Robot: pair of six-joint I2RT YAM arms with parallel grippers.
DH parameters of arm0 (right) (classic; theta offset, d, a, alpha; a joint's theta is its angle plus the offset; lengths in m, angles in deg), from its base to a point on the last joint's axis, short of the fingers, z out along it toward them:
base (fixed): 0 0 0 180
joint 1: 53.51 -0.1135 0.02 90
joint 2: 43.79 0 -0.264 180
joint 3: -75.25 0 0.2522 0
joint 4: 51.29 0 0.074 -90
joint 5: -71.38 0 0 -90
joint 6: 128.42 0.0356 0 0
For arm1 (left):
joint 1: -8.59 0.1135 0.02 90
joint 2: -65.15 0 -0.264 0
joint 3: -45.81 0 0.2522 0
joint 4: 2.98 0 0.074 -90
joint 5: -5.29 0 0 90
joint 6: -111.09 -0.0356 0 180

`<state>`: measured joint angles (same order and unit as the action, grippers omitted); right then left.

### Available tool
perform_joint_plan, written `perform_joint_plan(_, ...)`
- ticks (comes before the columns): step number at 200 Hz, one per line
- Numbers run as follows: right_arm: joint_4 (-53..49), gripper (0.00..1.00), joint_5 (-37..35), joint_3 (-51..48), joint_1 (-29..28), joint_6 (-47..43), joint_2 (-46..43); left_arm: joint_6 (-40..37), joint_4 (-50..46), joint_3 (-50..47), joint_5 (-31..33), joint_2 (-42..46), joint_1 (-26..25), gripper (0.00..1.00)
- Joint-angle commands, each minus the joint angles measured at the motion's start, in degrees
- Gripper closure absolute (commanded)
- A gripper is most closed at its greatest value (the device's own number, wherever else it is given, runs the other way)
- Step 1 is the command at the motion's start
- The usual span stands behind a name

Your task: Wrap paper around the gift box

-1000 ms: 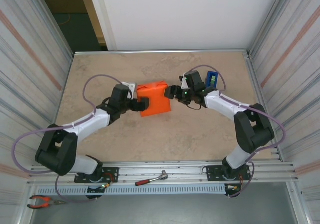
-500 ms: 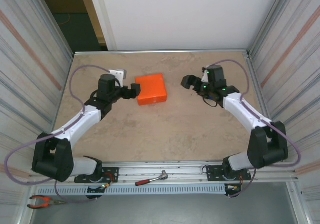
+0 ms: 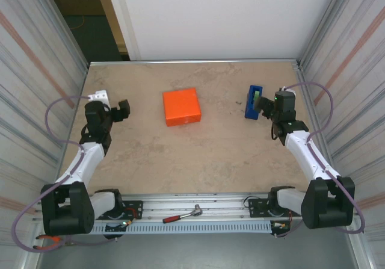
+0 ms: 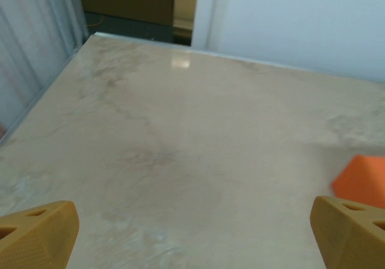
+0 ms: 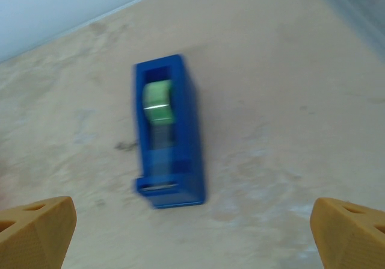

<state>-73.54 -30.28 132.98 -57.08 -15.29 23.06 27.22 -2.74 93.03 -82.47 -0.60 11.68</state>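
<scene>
The orange paper (image 3: 181, 106) lies in the middle of the table, folded round a flat squarish shape; the gift box itself is hidden inside it. One orange corner of the paper (image 4: 363, 180) shows at the right edge of the left wrist view. My left gripper (image 3: 124, 109) hangs open well to the left of the parcel, with bare tabletop between its fingers (image 4: 194, 233). My right gripper (image 3: 262, 105) is open far to the right, nothing in it (image 5: 192, 233), just short of the tape dispenser.
A blue tape dispenser (image 3: 254, 102) with a green roll (image 5: 157, 102) stands at the right, close in front of my right gripper. A red-handled tool (image 3: 180, 215) and pliers (image 3: 51, 242) lie on the near rail. Metal walls close off both sides.
Both grippers have drawn away from the orange parcel, the left one leftwards and the right one rightwards. The right jaws opened wider. The parcel now lies alone.
</scene>
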Motion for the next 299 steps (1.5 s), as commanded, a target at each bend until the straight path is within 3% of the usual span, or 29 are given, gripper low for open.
perform_joint_plan(1,4.15,0.02,-5.16,-3.80,2.57,-5.34,-1.07,-2.91,8.77,-4.79,0.50,-4.09,-0.08,0.01)
perform_joint_plan(36,9.88,0.02,-4.49,-8.63,6.12,-7.97,2.83,-3.28,19.69,-7.74,1.59,-12.88,-1.47,0.01)
perform_joint_plan(44,13.82,0.02,-3.55,-10.49,6.35,-9.23,3.44,-4.43,17.50,-6.59,0.73,-13.02,-2.03,0.01)
perform_joint_plan(62,25.69,0.02,-0.46,-15.15,7.18,-10.33,5.20,-8.51,24.54,-8.50,-2.71,-15.61,-3.27,0.01)
perform_joint_plan(88,39.26,0.02,1.64,-19.60,7.26,-12.74,10.10,-11.76,41.86,-14.30,-4.45,-21.73,-4.74,0.01)
perform_joint_plan(102,40.10,0.02,3.11,-18.89,7.90,-12.38,11.49,-12.04,31.84,-10.91,-6.62,-19.91,-4.69,0.01)
perform_joint_plan(124,50.91,0.02,5.12,-20.93,8.44,-12.75,16.50,-10.47,30.42,-9.26,-7.70,-21.05,-3.13,0.01)
perform_joint_plan(139,47.70,0.02,8.83,-18.47,7.09,-15.71,18.41,-10.44,31.06,-9.49,-7.61,-21.19,-3.19,0.01)
perform_joint_plan(152,58.99,0.02,10.91,-21.13,5.93,-18.32,23.36,-10.48,30.65,-9.37,-7.42,-21.06,-3.35,0.02)
perform_joint_plan(163,51.00,0.02,11.21,-19.59,6.37,-17.61,21.06,-10.52,30.45,-9.33,-7.48,-21.00,-3.31,0.01)
perform_joint_plan(173,57.37,0.02,10.93,-20.68,6.25,-17.94,22.95,-10.57,30.78,-9.46,-7.36,-21.11,-3.31,0.01)
perform_joint_plan(184,52.17,0.02,10.96,-19.82,6.25,-17.69,21.13,-10.67,30.52,-9.46,-7.04,-20.95,-3.49,0.01)
perform_joint_plan(194,55.90,0.02,10.59,-20.73,5.98,-17.99,22.01,-10.74,30.82,-9.41,-6.69,-21.08,-3.62,0.01)
perform_joint_plan(299,53.42,0.02,10.50,-20.12,6.02,-17.90,21.39,-10.70,30.91,-9.72,-5.49,-20.86,-4.00,0.01)
